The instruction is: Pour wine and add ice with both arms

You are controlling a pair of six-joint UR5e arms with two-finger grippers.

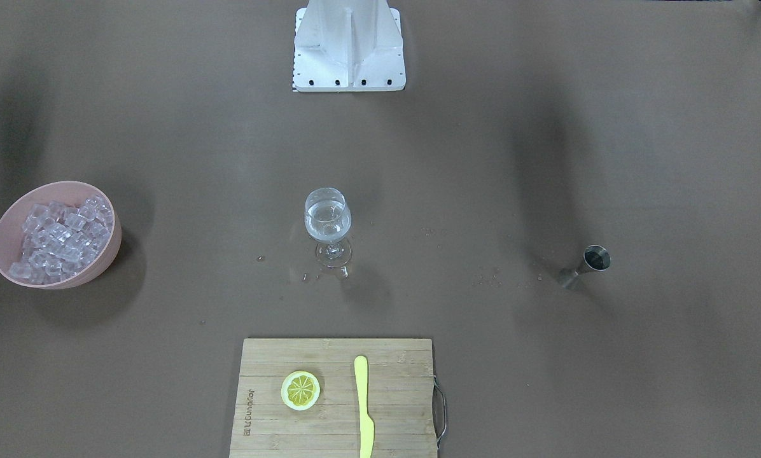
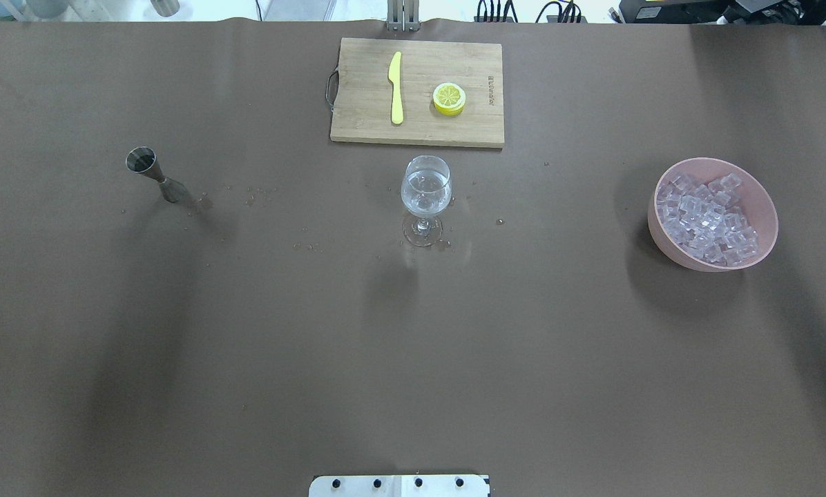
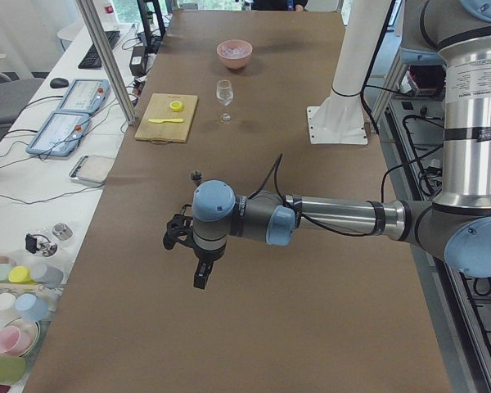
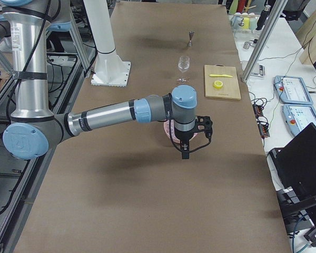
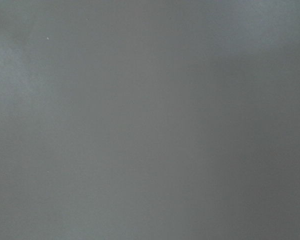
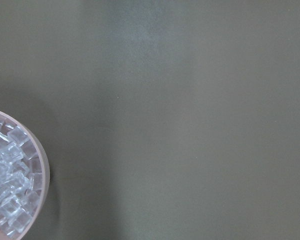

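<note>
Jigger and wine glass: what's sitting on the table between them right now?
Overhead exterior view: between the jigger and the wine glass, only small scattered droplets on the brown table cover; no other object.

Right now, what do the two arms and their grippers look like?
The left arm and right arm are silver-grey tubes with pale blue joint caps. The left gripper and right gripper are black, each with a black cable looping by the wrist.
</note>
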